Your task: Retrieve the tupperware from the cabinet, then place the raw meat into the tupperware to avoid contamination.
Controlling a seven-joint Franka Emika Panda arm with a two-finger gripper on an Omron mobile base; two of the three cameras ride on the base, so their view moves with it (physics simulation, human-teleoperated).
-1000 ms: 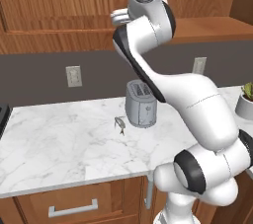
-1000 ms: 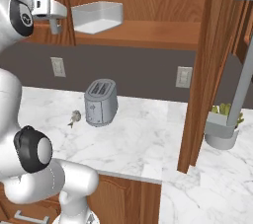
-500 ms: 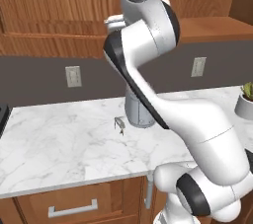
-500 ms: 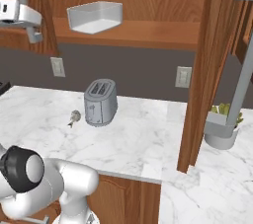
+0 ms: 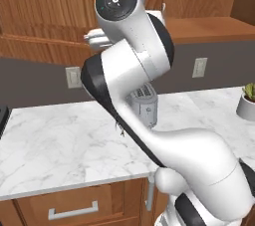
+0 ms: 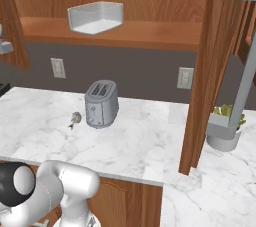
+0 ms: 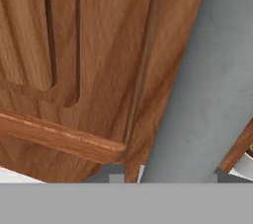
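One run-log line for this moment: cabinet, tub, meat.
brown wood cabinet: door open | translucent whitish square tub: on cabinet shelf | tiny greyish-tan raw meat lump: on marble counter, left of silver toaster

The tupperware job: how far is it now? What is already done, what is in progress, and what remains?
Done: the cabinet stands open, so the tupperware shows on its shelf. In progress: the hand view looks close at a door panel and its grey handle; the gripper holds the handle, pulling the door further open. Left: the tupperware must come down to the counter, and the raw meat, beside the toaster, must go into it.
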